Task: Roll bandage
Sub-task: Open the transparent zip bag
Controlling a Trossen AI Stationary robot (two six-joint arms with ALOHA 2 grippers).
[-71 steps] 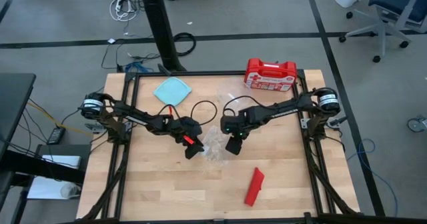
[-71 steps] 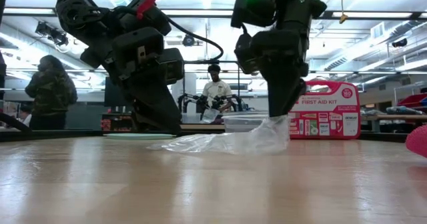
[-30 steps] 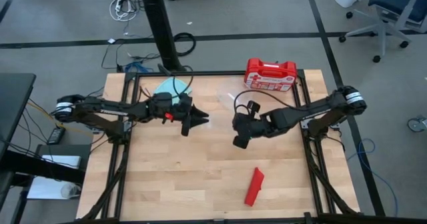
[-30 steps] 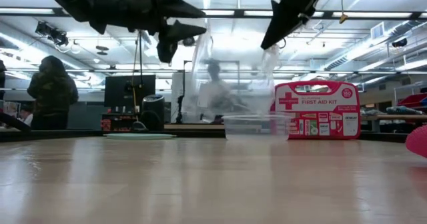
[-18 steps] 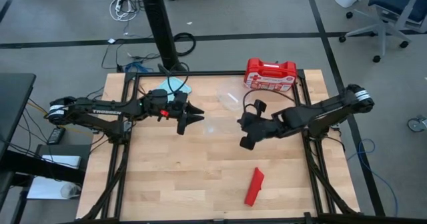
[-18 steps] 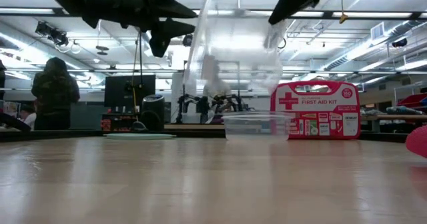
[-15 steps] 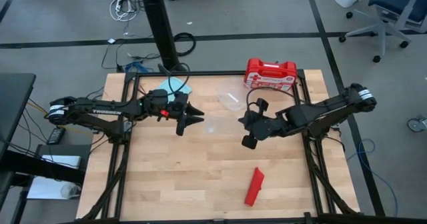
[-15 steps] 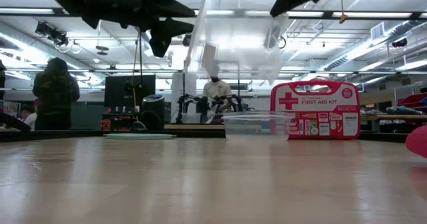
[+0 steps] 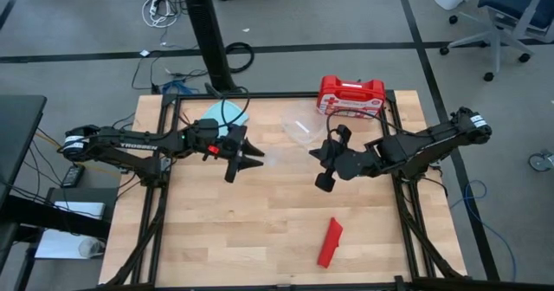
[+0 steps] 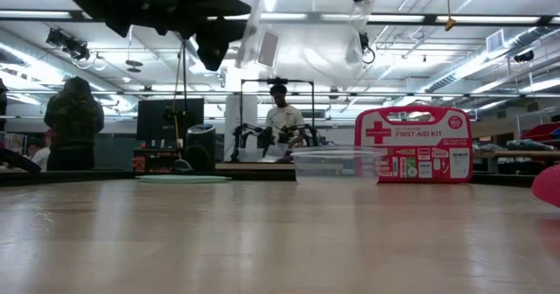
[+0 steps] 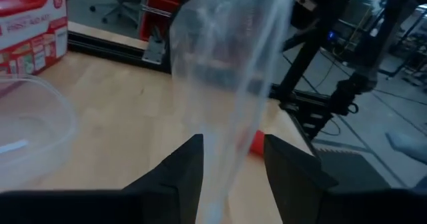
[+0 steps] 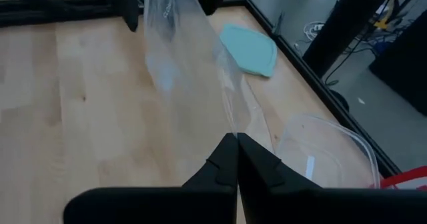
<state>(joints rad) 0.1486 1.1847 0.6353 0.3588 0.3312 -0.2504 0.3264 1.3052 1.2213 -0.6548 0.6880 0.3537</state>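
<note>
My two end effectors hang above the middle of the table (image 9: 216, 230), a clear plastic bag (image 10: 306, 31) stretched in the air between them. My left end effector (image 9: 245, 158) sits toward the left half, its fingers (image 11: 180, 174) spread apart with the bag's film running down through the gap; I cannot tell whether either finger presses on the film. My right end effector (image 9: 330, 164) is toward the right half, fingers (image 12: 227, 159) pinched together on a corner of the same bag, which fans away from them across the wrist view.

The bandage (image 9: 330, 242) is a bright red strip lying flat on the wood near the table's front edge, right of centre. It is well apart from both end effectors: nearer to my right one, in front of it, and farther from my left, off to the front and right. Neither touches it. In the left wrist view a small piece of red (image 11: 257, 142) shows behind the bag, beyond my fingers, and at table height a red edge (image 10: 549, 187) peeks in at the far right.

At the back of the table stand a red first-aid case (image 9: 350, 95), a clear plastic container (image 9: 299, 129) just in front of it, and a pale teal lid (image 9: 223, 115) behind my left arm.
</note>
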